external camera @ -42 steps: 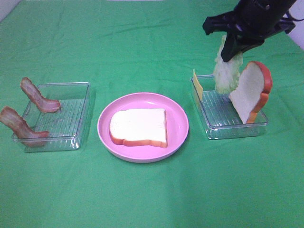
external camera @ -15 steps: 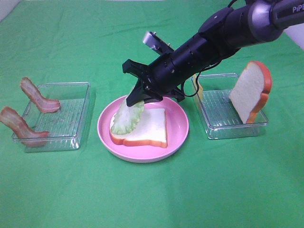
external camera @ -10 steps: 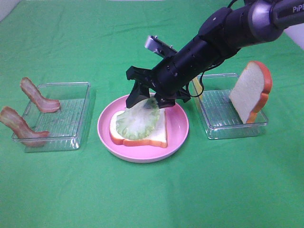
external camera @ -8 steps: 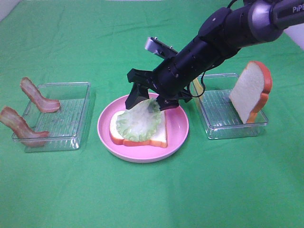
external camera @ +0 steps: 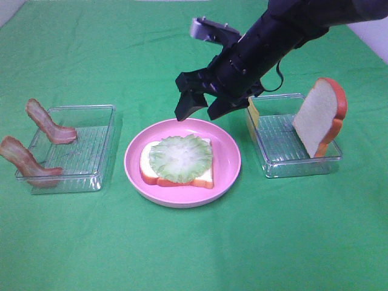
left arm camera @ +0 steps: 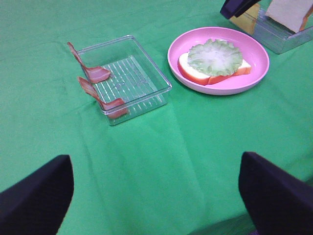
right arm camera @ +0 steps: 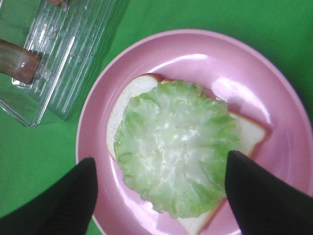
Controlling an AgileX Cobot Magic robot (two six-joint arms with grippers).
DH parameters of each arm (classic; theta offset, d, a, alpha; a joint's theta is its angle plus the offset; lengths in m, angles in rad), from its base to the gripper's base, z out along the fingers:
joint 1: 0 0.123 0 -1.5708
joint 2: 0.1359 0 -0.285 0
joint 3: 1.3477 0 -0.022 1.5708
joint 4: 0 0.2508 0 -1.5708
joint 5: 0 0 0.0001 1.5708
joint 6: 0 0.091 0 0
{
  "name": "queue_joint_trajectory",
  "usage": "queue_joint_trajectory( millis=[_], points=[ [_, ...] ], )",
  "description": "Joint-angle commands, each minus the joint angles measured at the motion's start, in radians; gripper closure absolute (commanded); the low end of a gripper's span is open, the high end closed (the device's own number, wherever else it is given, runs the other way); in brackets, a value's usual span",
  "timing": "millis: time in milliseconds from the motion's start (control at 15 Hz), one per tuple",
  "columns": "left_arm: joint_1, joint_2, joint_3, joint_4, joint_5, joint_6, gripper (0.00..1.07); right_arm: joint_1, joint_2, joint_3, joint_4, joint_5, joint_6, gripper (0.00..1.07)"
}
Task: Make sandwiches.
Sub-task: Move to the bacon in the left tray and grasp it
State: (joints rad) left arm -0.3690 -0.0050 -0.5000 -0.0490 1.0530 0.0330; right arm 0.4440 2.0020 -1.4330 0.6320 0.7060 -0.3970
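A round green lettuce leaf (external camera: 180,156) lies flat on a white bread slice (external camera: 205,177) on the pink plate (external camera: 227,159). My right gripper (external camera: 201,109) hangs open and empty just above the plate's far rim. The right wrist view shows the lettuce (right arm camera: 178,145) on the bread (right arm camera: 244,131) between my open fingers (right arm camera: 58,199). The second bread slice (external camera: 320,115) leans in the right tray (external camera: 291,162), with the yellow cheese (external camera: 252,113) at its left end. Two bacon strips (external camera: 48,123) (external camera: 24,160) hang on the left tray (external camera: 82,156). My left gripper (left arm camera: 156,188) is open, well back from the trays.
Green cloth (external camera: 194,248) covers the whole table. In the left wrist view the bacon tray (left arm camera: 129,78) is nearest, the plate (left arm camera: 254,61) beyond it. The right arm (external camera: 279,36) reaches over the right tray's left end.
My right gripper carried the lettuce from the right tray to the plate, laid it flat on the bread, let go and rose up and back. The left arm has not moved.
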Motion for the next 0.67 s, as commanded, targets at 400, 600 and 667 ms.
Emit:
queue_joint_trajectory(
  millis=[400, 600, 667],
  points=[
    [-0.004, -0.019, 0.001, 0.003, -0.007, 0.000, 0.20, -0.001, -0.371, -0.005, -0.267, 0.343, 0.200, 0.38],
    [-0.004, -0.019, 0.001, 0.003, -0.007, 0.000, 0.20, -0.001, -0.470, -0.003, -0.359, 0.454, 0.257, 0.38],
    [-0.004, -0.019, 0.001, 0.002, -0.007, 0.000, 0.20, -0.001, -0.509, 0.004, -0.394, 0.479, 0.276, 0.38]
  ],
)
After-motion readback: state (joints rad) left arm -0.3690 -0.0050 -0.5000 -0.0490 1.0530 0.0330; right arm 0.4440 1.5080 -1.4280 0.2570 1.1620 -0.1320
